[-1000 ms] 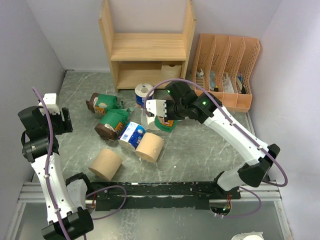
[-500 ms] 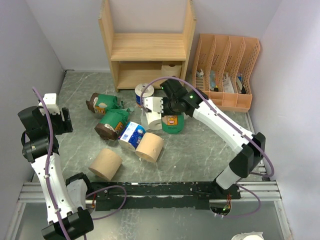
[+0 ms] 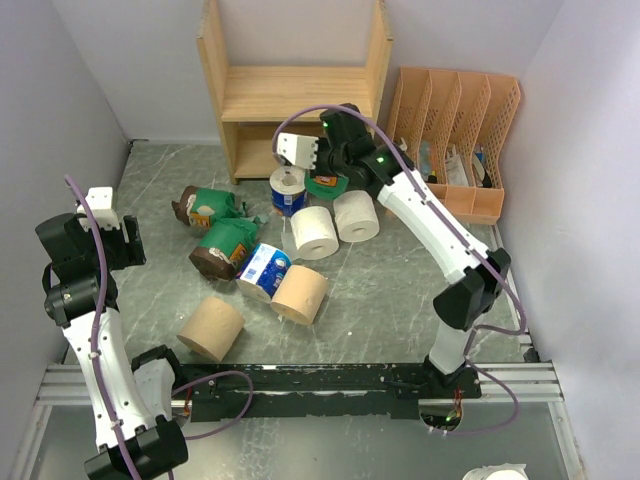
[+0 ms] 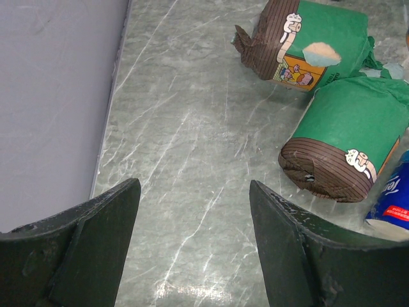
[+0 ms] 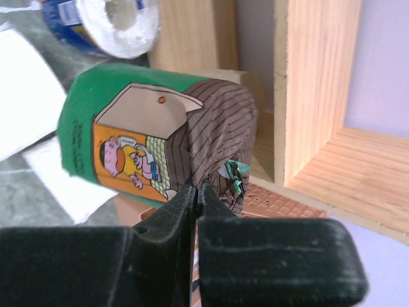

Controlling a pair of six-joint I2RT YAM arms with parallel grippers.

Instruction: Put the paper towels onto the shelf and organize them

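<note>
My right gripper [image 3: 320,168] is shut on the twisted brown wrapper end of a green-wrapped roll [image 3: 322,184] and holds it off the floor in front of the wooden shelf's [image 3: 295,95] lower tier. The right wrist view shows the jaws [image 5: 197,188] pinching that roll [image 5: 128,141] beside the shelf's side panel [image 5: 313,96]. A tan roll [image 3: 343,138] sits inside the lower tier. My left gripper [image 3: 105,235] is open and empty at the far left, and it also shows in the left wrist view [image 4: 195,185]. Two green rolls [image 4: 307,38] [image 4: 348,137] lie ahead of it.
On the floor lie a blue-and-white roll [image 3: 288,190], two white rolls [image 3: 314,231] [image 3: 356,216], a blue roll [image 3: 264,271] and two tan rolls [image 3: 300,293] [image 3: 211,328]. A peach file organizer [image 3: 450,140] stands right of the shelf.
My right arm has lifted the green roll from the middle of the floor up and back toward the shelf's lower tier, uncovering two white rolls. The left arm has not moved.
</note>
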